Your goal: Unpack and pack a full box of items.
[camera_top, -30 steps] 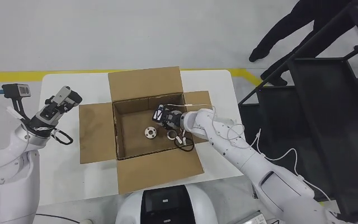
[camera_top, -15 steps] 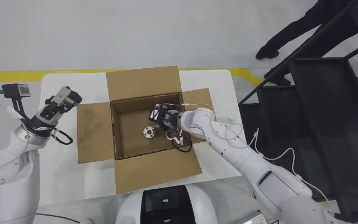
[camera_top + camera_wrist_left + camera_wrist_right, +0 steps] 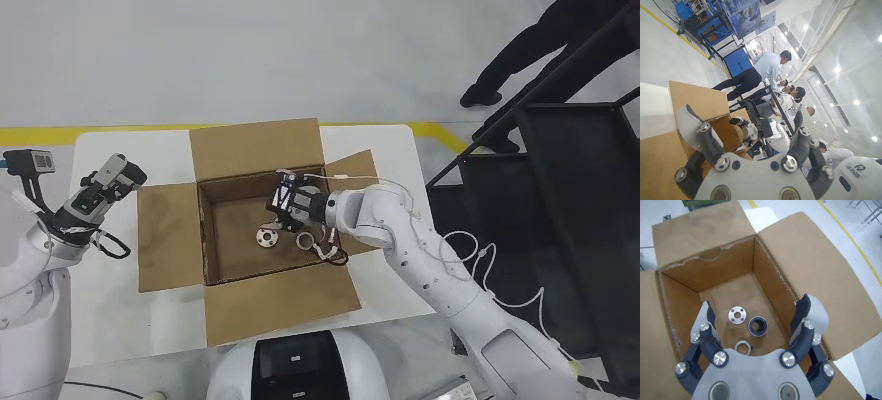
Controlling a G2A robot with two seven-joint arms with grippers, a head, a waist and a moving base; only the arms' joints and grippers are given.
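Observation:
An open cardboard box (image 3: 260, 150) stands in the middle of the white table, flaps spread. On its floor lie a round metal flange with bolt holes (image 3: 737, 315) (image 3: 266, 237), a black sleeve with a metal rim (image 3: 757, 326) and a flat metal ring (image 3: 743, 347). My right gripper (image 3: 755, 299) (image 3: 288, 205) hangs open and holds nothing above these parts, inside the box's right half. My left gripper (image 3: 742, 108) (image 3: 118, 172) is open with nothing in it, held up to the left of the box and pointing toward it. The right gripper (image 3: 743, 126) also shows in the left wrist view, past the box's edge.
The box's flaps (image 3: 810, 275) stick out on all sides and stand around the right gripper. Bare white table (image 3: 110, 300) lies left of the box. A black metal rack (image 3: 560, 200) stands off the table's right side.
My right gripper has shifted slightly toward the box's far wall while its forearm swung up. The box slid a little to the left. The left arm has kept still.

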